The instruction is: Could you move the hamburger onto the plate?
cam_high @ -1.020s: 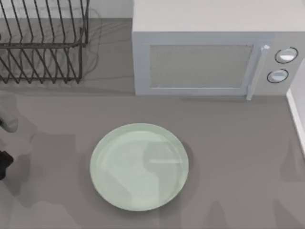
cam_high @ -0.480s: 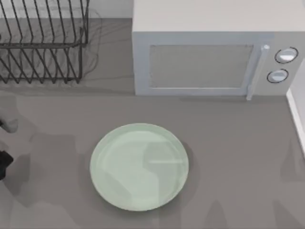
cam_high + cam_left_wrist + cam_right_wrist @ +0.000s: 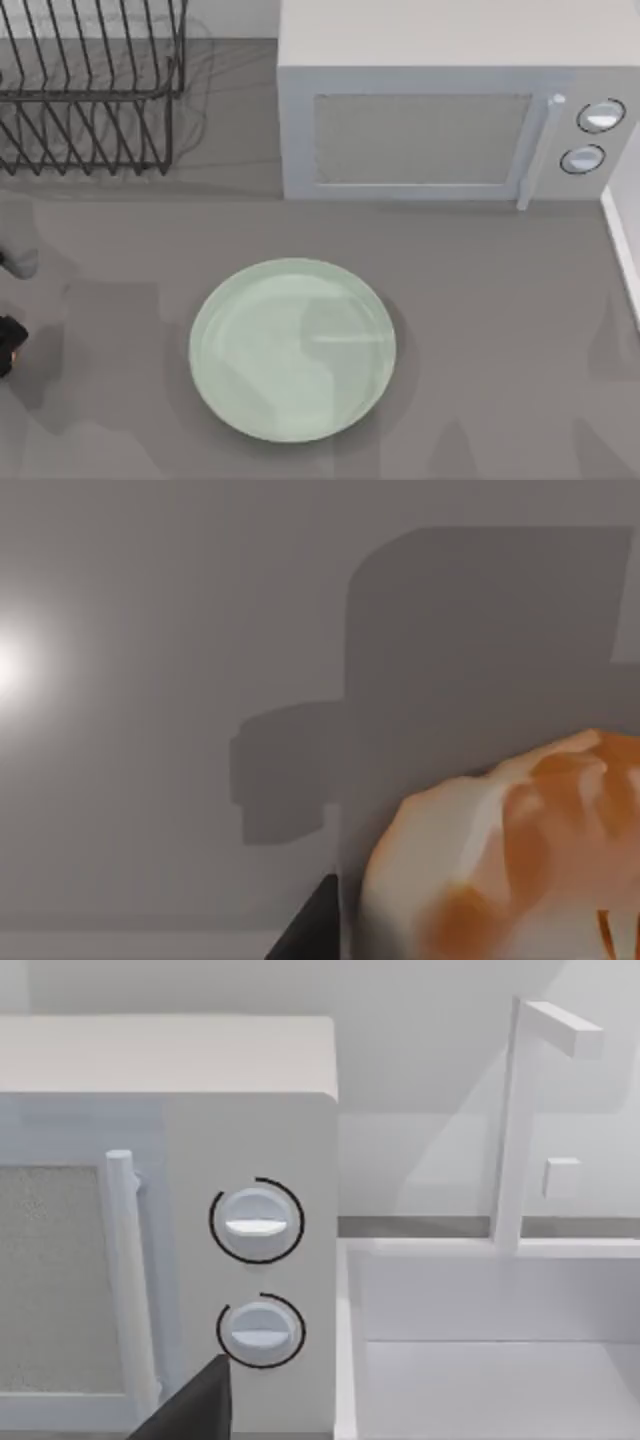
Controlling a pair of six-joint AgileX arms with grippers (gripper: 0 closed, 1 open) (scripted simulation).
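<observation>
At the table's far left edge, the left gripper [image 3: 8,345] has crept slightly outward over 1 second. Its wrist camera shows the hamburger [image 3: 510,865] close up; whether the gripper grasps it cannot be told. The plate [image 3: 292,349] sits bare mid-table, well apart, so the carry remains.

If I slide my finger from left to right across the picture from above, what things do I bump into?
Left gripper at the table's left edge → wire dish rack → plate → microwave → white edge of a sink at the right.
</observation>
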